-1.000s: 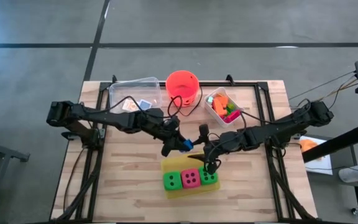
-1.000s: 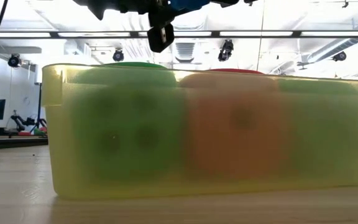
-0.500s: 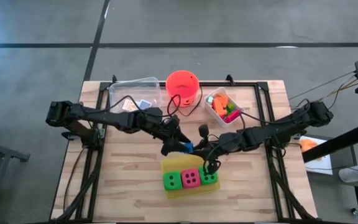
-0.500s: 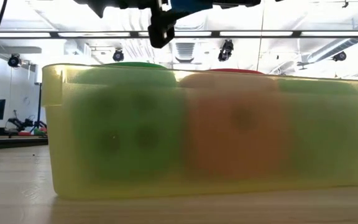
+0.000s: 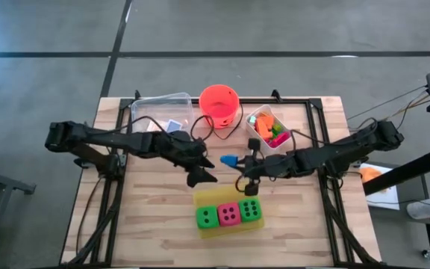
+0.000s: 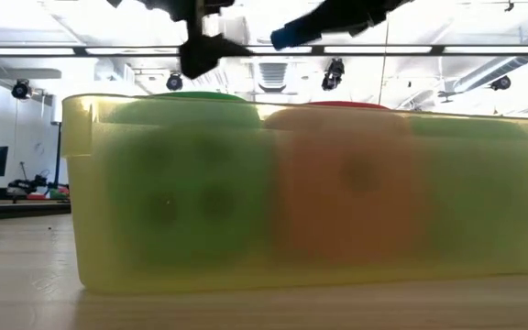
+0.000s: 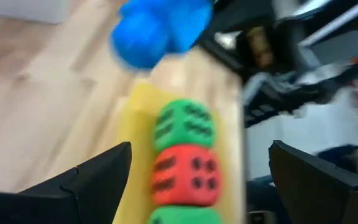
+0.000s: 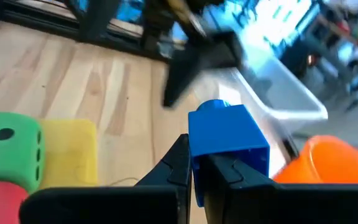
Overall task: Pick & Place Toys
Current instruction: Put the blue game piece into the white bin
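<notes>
A blue plastic brick [image 8: 229,138] hangs above the table's middle, with my right gripper [image 8: 197,177] shut on it; it shows in the high view as the blue brick [image 5: 229,160] in front of my right gripper [image 5: 239,162]. My left gripper [image 5: 203,172] stands open just left of the brick, apart from it, with nothing between its fingers [image 7: 86,183]. Below them, near the front, a flat yellow tray [image 5: 209,197] holds a green die [image 5: 206,217], a pink die [image 5: 229,214] and a second green die [image 5: 249,209] in a row. My right gripper pinches the blue brick between its two fingers [image 8: 178,163], at the brick's end nearest the wrist [image 8: 199,163]. The fingers come nearly level from the table's right side. The brick sticks out beyond the fingertips toward the left arm, lifted clear of the table and tray.
An orange-red bucket [image 5: 219,103] stands at the far middle. A clear bin [image 5: 159,108] with small cards sits at the far left, another clear bin [image 5: 267,128] with coloured pieces at the far right. Bare wood lies on both sides of the tray.
The blue brick has passed from my left gripper to my right. My left gripper has let go and drawn back toward the table's left. My right gripper has taken hold, rolled a little, and carried the brick a short way toward the far edge.
</notes>
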